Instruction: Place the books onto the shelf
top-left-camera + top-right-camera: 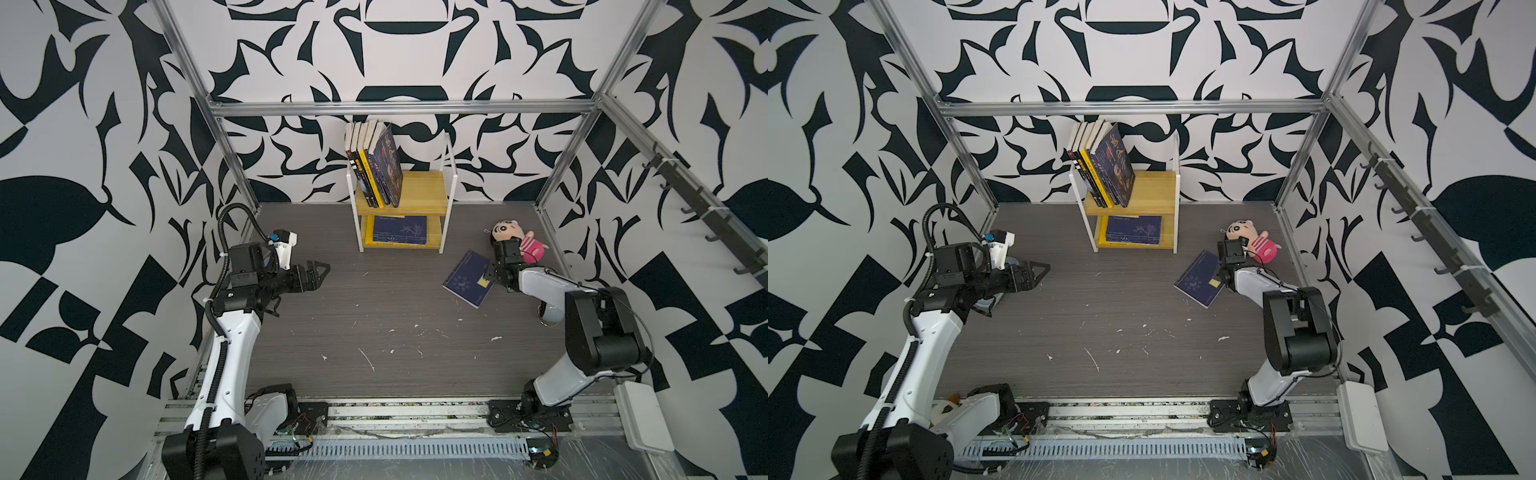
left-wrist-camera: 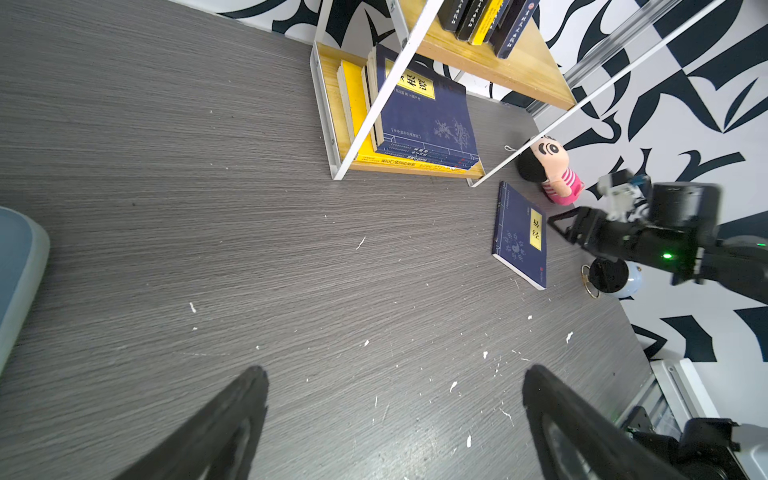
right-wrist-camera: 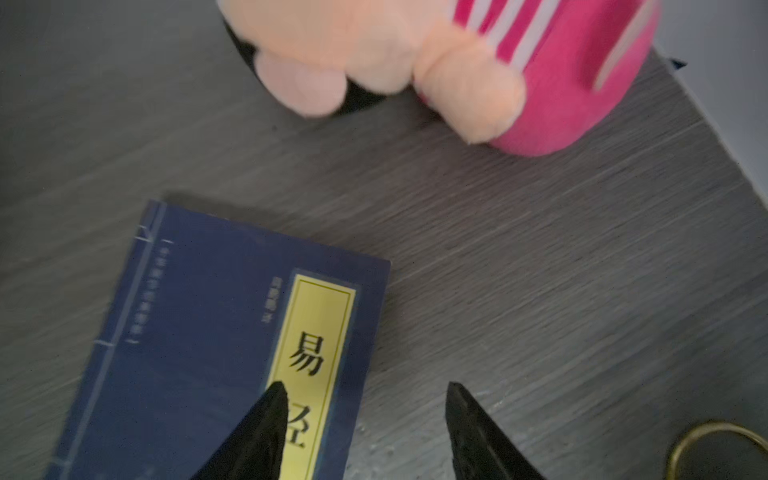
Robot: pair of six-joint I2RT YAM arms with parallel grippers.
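The navy book (image 1: 465, 279) that is left to shelve lies flat, cover up, on the worktop (image 1: 374, 332) toward its right edge, just in front of the plush doll (image 1: 517, 243) and apart from it. Its long axis runs roughly front to back, with the far end swung a little toward the right edge. The long edge beside the yellow label faces the right gripper (image 3: 365, 395), which comes at it from the right. In the right wrist view one fingertip hangs over the label and the other over bare worktop past that edge. The jaws are parted and straddle the edge, clamping nothing. I judge the grip depends on that edge lying between them.

The shelf (image 1: 424, 187) stands at the middle of the back edge. It has a leaning row of books (image 1: 376, 166) on the upper board and a flat stack (image 1: 399, 230) on the lower.

The right arm, plainly the nearer one, rises from the front right corner and reaches back and inward, wrist pitched low. The left gripper (image 1: 320, 272) hovers near the left edge with jaws wide and empty, pointing toward the middle, well apart from the book.
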